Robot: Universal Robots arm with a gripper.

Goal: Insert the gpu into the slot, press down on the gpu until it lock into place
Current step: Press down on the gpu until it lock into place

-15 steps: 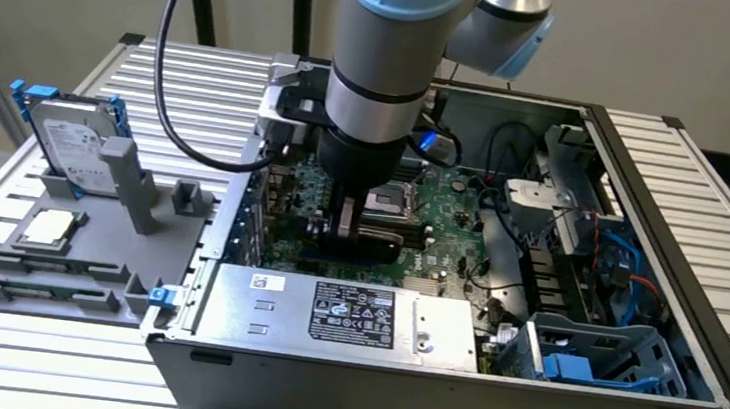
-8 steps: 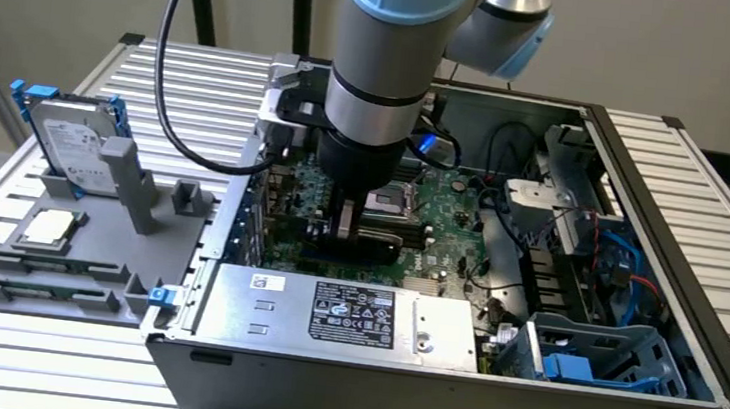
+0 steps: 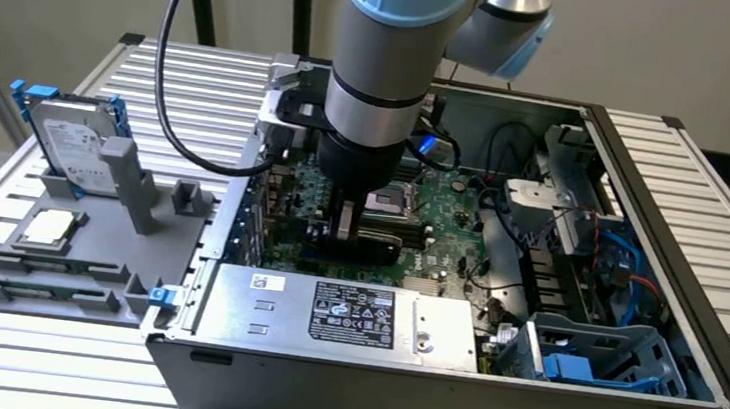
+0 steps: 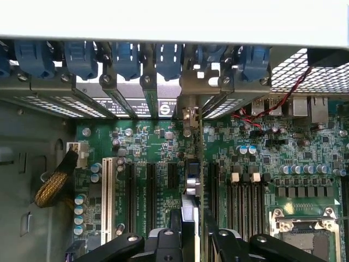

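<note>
The gpu [image 3: 375,250] is a thin black card standing on edge over the green motherboard [image 3: 451,223] inside the open computer case. My gripper [image 3: 351,225] reaches straight down from above and is part open around the card's upper edge. In the wrist view the gpu [image 4: 192,183] runs edge-on between my two black fingers [image 4: 175,226], and its metal bracket [image 4: 188,112] sits at the row of rear expansion openings. The slot is hidden under the card. Whether the card is fully seated cannot be told.
A silver power-supply box [image 3: 341,313] lies right in front of the card. Black memory slots [image 4: 242,199] and the processor socket [image 4: 305,229] lie beside it. A blue drive cage [image 3: 592,352] fills the case's near corner. A hard drive [image 3: 70,141] stands on a grey fixture [image 3: 66,256] outside.
</note>
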